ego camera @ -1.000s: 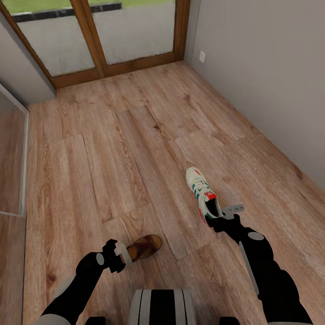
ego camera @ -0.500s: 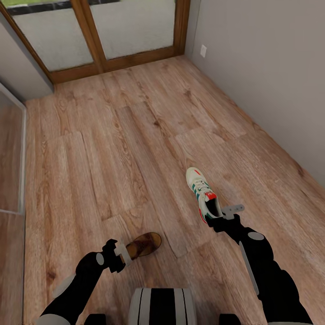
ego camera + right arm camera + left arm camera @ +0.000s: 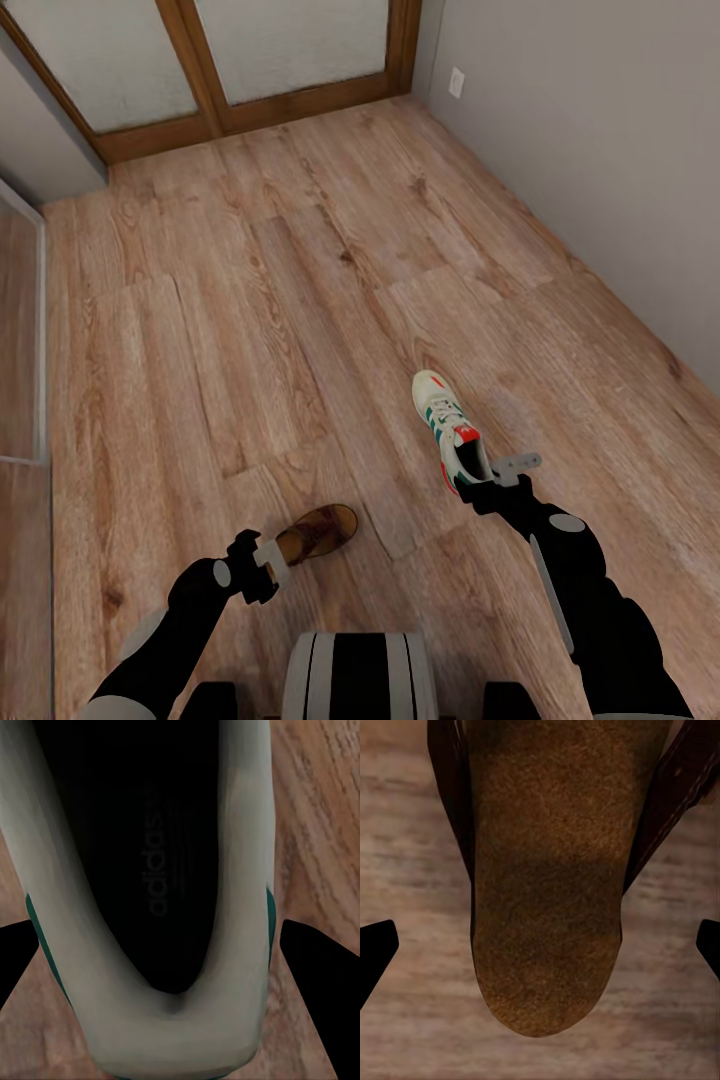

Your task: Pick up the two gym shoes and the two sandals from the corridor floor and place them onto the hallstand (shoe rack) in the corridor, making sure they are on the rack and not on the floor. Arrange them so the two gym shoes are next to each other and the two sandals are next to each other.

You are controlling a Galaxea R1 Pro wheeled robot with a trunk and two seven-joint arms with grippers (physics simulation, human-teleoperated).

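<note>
Left fingers (image 3: 268,560) open around sandal (image 3: 317,531), right fingers (image 3: 497,472) clenched on gym shoe (image 3: 448,430), above bare corridor floor (image 3: 250,330).

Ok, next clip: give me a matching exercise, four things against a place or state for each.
Things:
1. sneaker
2. sandal
3. door frame
4. wall socket

Places or states:
A. brown wood, at the far end of the floor
B. on the grey wall to the right
C. held at its heel by the right gripper
D. on the floor between the left gripper's open fingers

Pairs: 1-C, 2-D, 3-A, 4-B
</note>
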